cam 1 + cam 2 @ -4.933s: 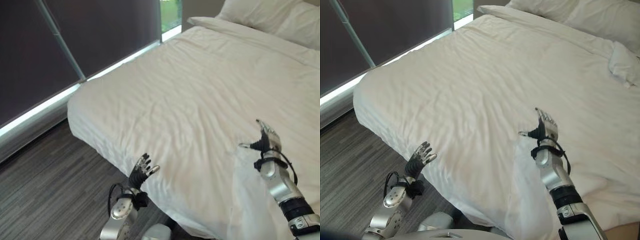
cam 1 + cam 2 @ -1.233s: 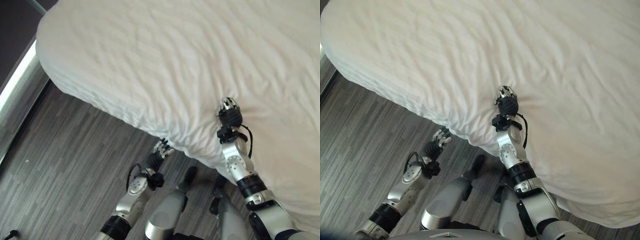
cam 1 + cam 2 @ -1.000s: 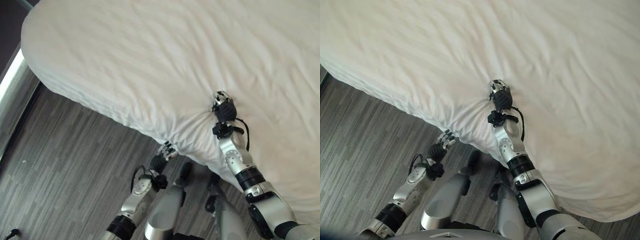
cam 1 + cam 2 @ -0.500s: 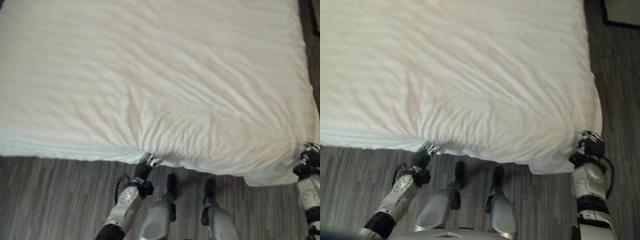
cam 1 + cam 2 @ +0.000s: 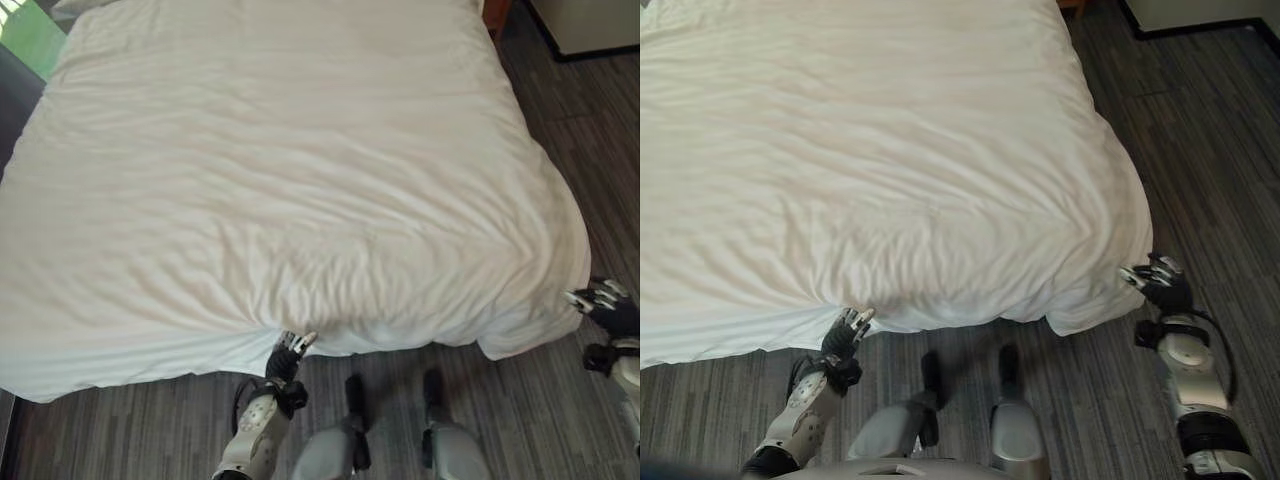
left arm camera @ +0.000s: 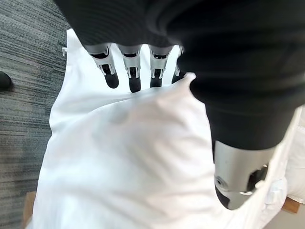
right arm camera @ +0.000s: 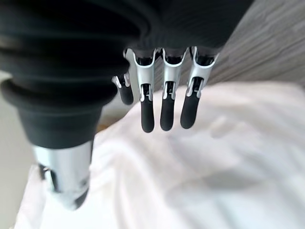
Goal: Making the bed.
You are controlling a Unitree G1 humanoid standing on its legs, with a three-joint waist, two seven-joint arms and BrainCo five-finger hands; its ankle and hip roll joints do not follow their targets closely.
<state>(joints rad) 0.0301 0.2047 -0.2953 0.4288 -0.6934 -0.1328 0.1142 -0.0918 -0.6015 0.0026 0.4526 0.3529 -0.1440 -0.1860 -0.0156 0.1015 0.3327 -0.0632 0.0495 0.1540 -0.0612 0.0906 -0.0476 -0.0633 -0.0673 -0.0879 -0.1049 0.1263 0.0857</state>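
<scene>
A white duvet (image 5: 300,180) covers the whole bed, with light creases and its hem hanging over the near edge. My left hand (image 5: 287,352) reaches up to that hem near the middle of the near edge. Its fingers (image 6: 135,76) are straight and rest against the cloth without curling round it. My right hand (image 5: 1160,283) hovers over the floor just off the duvet's near right corner (image 5: 1090,310). Its fingers (image 7: 167,105) are spread and relaxed and hold nothing.
Dark plank floor (image 5: 1200,150) runs along the bed's right side and near edge. A bright window (image 5: 22,25) shows at the far left. A pale cabinet or wall base (image 5: 590,18) stands at the far right, with a brown wooden piece (image 5: 495,12) beside it.
The camera has swung, so most of the bed now shows. My right hand, which was bunched on the duvet a second ago, now hangs open off the corner. The left hand stays at the hem.
</scene>
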